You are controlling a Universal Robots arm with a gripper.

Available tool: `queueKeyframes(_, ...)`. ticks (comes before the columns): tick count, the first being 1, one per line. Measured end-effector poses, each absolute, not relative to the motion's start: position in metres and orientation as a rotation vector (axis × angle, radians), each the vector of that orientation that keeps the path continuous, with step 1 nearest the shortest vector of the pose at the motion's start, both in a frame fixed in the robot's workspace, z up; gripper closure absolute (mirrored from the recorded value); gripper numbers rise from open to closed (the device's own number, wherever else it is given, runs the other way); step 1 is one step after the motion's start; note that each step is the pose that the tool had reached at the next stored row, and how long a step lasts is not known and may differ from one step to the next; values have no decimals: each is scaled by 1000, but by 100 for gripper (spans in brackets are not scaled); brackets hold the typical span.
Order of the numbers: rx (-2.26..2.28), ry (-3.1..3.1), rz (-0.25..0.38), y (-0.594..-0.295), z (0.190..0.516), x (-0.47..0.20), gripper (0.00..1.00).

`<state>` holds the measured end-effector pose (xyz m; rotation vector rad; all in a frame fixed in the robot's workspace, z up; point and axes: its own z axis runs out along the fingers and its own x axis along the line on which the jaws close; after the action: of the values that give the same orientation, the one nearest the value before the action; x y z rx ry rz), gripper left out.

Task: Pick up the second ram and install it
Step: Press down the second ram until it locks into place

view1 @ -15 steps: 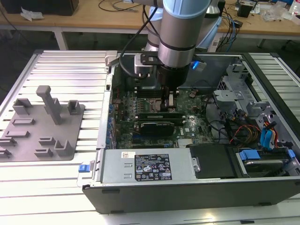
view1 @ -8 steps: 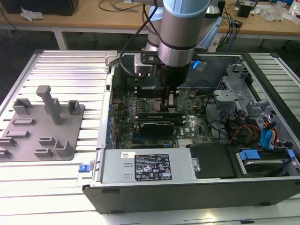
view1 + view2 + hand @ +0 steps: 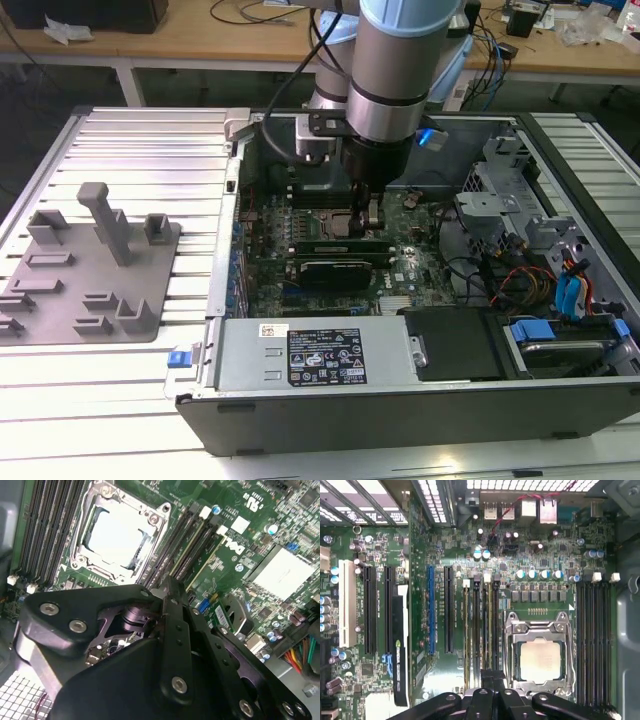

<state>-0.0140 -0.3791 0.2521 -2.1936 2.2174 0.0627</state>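
- The end effector [image 3: 492,680], its fingers closed together, is pressing down on the ram [image 3: 490,630] in its slot (at the processor's [image 3: 540,660] 9 o'clock).
- Judgement: even, vertical pressure is mattering most now.

Second ram [image 3: 490,630] — thin green stick, edge-on, upright in a memory slot beside the processor socket

the gripper [image 3: 371,207] hangs low inside the open case [image 3: 400,390], hemmed between drive cage [image 3: 500,200] and graphics card [image 3: 335,268].
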Motion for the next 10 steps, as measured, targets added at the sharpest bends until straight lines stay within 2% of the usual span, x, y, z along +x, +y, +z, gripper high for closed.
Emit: queueKeyframes(10,-2194,2218,63,-379,250,26,92)
